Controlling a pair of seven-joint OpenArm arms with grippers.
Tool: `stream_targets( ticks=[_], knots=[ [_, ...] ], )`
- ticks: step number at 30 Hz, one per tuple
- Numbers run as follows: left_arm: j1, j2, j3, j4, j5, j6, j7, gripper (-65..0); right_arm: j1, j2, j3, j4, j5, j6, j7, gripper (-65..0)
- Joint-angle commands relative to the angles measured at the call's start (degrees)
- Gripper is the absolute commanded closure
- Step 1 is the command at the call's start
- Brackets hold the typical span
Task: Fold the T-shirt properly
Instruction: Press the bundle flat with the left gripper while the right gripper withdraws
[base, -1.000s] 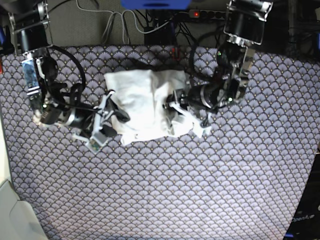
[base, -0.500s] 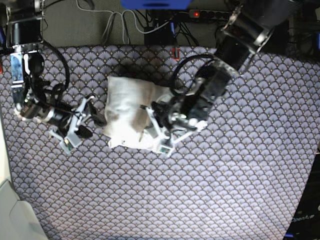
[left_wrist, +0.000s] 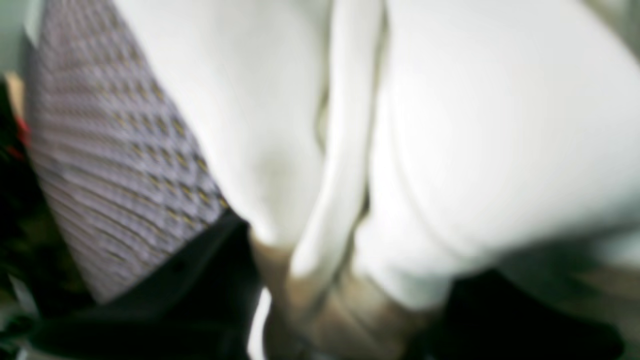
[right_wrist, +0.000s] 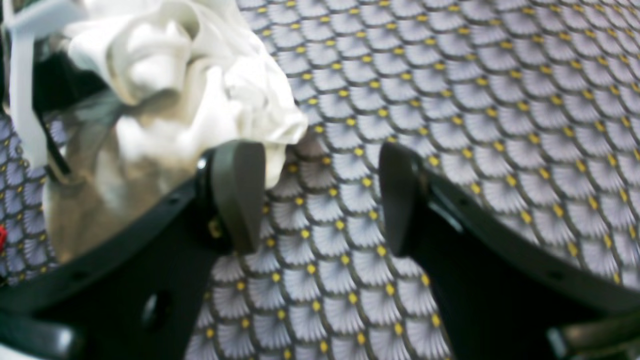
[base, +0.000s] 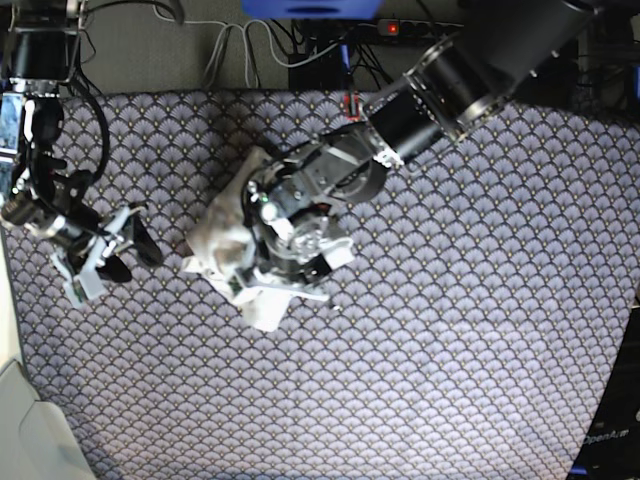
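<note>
**Left arm pressed over bunched T-shirt, right gripper open off to the side**

The T-shirt (base: 222, 232) lies crumpled in a small heap left of centre in the base view, on the scale-patterned cloth (base: 450, 330). The left arm reaches in from the upper right and covers the heap's right half. The left gripper (base: 275, 262) sits in the fabric; its wrist view is blurred, white folds filling the frame, jaws narrow and apparently pinching cloth. The right gripper (right_wrist: 320, 200) is at the far left of the base view, apart from the shirt, jaws wide with only patterned cloth between them. In its wrist view the shirt (right_wrist: 200, 80) bunches at upper left, just beside the left finger (right_wrist: 237, 192).
</note>
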Motion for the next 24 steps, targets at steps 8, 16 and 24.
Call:
stream_targets(
  ticks=[8,16,24],
  knots=[
    [-2.42,4.36,9.33,-10.36,15.67,0.51,-9.37,-0.3,-0.86,1.53,5.87,0.81,0.88,0.21,1.20,-36.8],
    [-1.89,5.14,12.85,-14.67,27.19,0.51,-20.27,-0.3,-1.39,1.88,9.13,0.72,0.88,0.21,0.85,-36.9],
    [-0.49,5.14,14.34,-16.43,37.12,0.51,-25.19,-0.3,-2.09,1.79,9.04,0.72,0.88,0.21,1.11,-36.9]
  ],
)
